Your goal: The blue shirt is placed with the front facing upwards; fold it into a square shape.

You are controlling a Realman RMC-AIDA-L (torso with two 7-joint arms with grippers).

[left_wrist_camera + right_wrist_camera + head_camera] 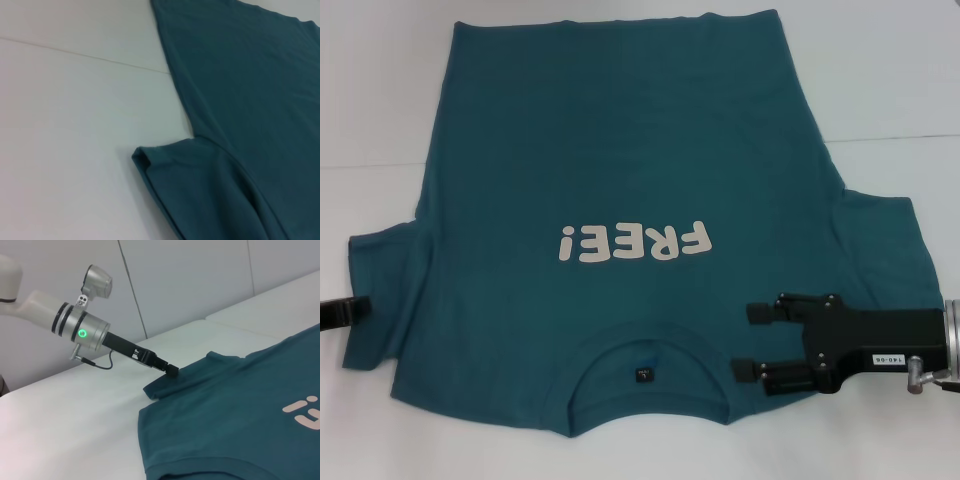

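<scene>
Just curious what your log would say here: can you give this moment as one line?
blue shirt flat, front up, unfolded | left gripper at sleeve edge | right gripper open over shoulder beside collar | no fold yet

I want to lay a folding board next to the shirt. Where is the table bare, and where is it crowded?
Bare table lies beside the shirt on the robot's left, far end, and likewise on the right. A bare strip runs along the near edge below the collar. Crowded: the left gripper touches the left sleeve, and the right gripper hovers open over the right shoulder.

My left gripper [172,372] touches the sleeve edge of the blue shirt [225,410], which lies on the white table [75,430].
</scene>
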